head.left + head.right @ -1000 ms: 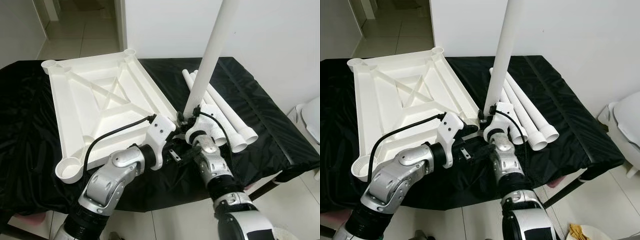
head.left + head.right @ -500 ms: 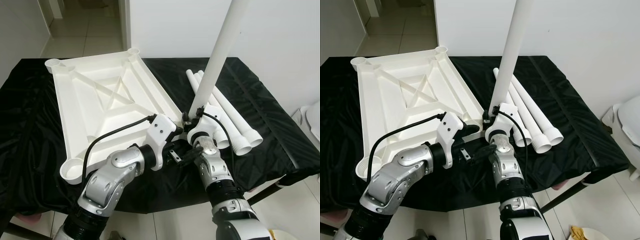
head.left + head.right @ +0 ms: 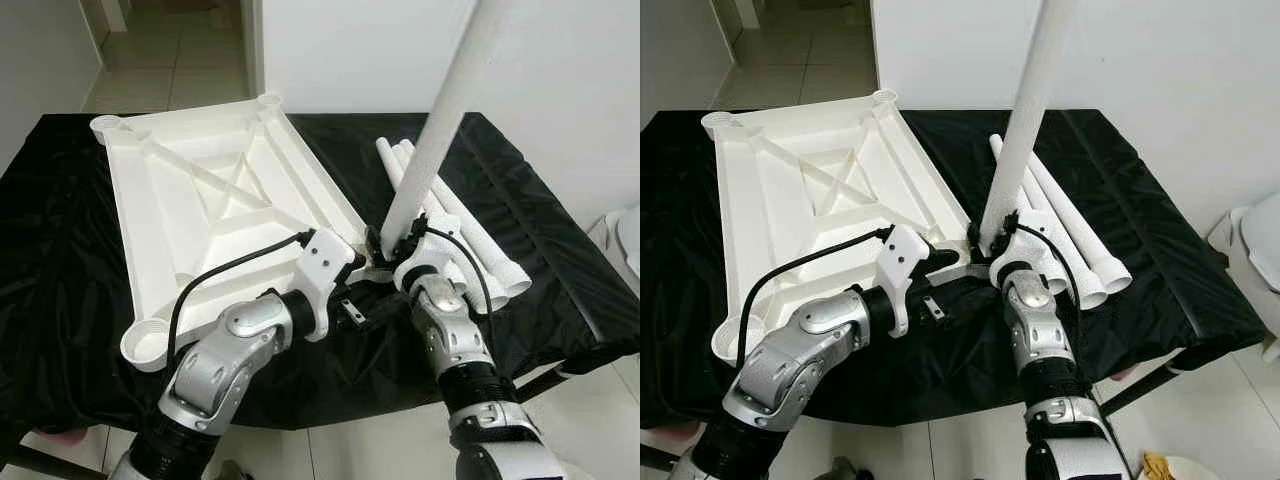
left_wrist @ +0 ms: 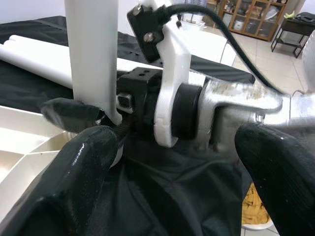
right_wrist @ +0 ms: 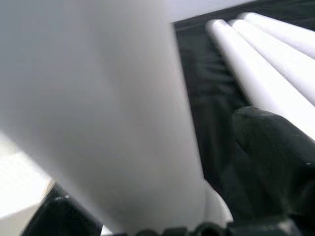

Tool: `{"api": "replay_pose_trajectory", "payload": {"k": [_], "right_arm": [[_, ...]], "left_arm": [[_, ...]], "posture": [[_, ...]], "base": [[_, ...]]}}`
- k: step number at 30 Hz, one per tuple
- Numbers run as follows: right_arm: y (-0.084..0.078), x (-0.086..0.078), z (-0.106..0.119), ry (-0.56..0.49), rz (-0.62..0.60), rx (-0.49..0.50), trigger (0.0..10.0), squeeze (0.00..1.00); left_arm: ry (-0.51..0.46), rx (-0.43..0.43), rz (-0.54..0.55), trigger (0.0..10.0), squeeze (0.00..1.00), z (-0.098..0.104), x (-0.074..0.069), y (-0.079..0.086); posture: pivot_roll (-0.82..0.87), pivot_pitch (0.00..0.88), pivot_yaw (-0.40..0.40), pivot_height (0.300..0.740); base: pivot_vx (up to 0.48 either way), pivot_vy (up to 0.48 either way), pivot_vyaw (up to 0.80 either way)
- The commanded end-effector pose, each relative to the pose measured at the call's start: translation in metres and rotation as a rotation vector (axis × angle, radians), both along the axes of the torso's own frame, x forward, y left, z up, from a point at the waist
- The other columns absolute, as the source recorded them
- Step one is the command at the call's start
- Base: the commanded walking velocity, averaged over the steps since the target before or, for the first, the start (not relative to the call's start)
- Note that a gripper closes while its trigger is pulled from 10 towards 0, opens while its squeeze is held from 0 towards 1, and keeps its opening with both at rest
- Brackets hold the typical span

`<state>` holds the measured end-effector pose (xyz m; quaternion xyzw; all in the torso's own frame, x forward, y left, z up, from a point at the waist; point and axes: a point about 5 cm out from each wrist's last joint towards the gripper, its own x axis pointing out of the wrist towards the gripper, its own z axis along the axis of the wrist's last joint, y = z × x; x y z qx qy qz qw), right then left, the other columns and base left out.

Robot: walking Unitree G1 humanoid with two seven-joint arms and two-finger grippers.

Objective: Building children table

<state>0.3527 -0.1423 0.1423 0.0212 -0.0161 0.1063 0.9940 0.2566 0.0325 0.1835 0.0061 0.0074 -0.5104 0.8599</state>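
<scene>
Right tool point(image 3: 388, 247) open around leg point(image 3: 440, 115) near its foot | leg near-upright, tipped to 1 o'clock | foot at tabletop's point(image 3: 190, 215) near-right corner socket | left tool point(image 3: 372, 298) spread, just beside; you seat downward.

Right claw point(image 3: 385, 243) around upright white leg point(image 3: 440, 115) beside upturned tabletop point(image 3: 215, 215).

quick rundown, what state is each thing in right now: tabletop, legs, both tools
tabletop: upside down on the black cloth, ribs and corner sockets facing up
fourth leg: near upright, leaning a little, bottom end at the tabletop's near right corner
spare legs: three lying side by side on the cloth, right of the tabletop
right tool: open around the fourth leg near its base
left tool: open, at the same corner, beside the leg's base
</scene>
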Motion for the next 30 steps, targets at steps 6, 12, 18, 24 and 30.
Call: {"api": "replay_pose_trajectory", "payload": {"k": [6, 12, 18, 24, 30], "right_arm": [[-0.02, 0.004, 0.003, -0.01, 0.234, -0.096, 10.0, 0.0], [-0.032, 0.009, 0.002, 0.01, 0.355, -0.208, 10.0, 0.0], [-0.033, 0.01, 0.001, 0.005, 0.431, -0.278, 10.0, 0.0], [-0.031, 0.016, 0.0, 0.042, 0.462, -0.266, 10.0, 0.0], [-0.028, 0.02, -0.001, 0.057, 0.462, -0.253, 4.9, 0.0]], "left_arm": [[0.007, 0.01, -0.018, 10.0, 0.0, -0.002, -0.001, -0.002], [0.002, 0.014, -0.02, 10.0, 0.0, -0.001, 0.0, -0.001], [0.0, 0.015, -0.017, 10.0, 0.0, -0.001, 0.0, 0.0], [-0.002, 0.016, -0.011, 10.0, 0.0, 0.0, 0.0, 0.001], [-0.004, 0.016, -0.007, 10.0, 0.0, 0.0, 0.001, 0.001]], "posture": [[-0.04, 0.0, -0.034, 0.74], [-0.03, 0.0, -0.033, 0.74], [-0.03, 0.0, -0.032, 0.74], [-0.02, 0.0, -0.032, 0.74], [-0.01, 0.0, -0.032, 0.74]], "base": [[0.0, 0.0, 0.0], [0.0, 0.0, 0.0], [0.0, 0.0, 0.0], [0.0, 0.0, 0.0], [0.0, 0.0, 0.0]]}}
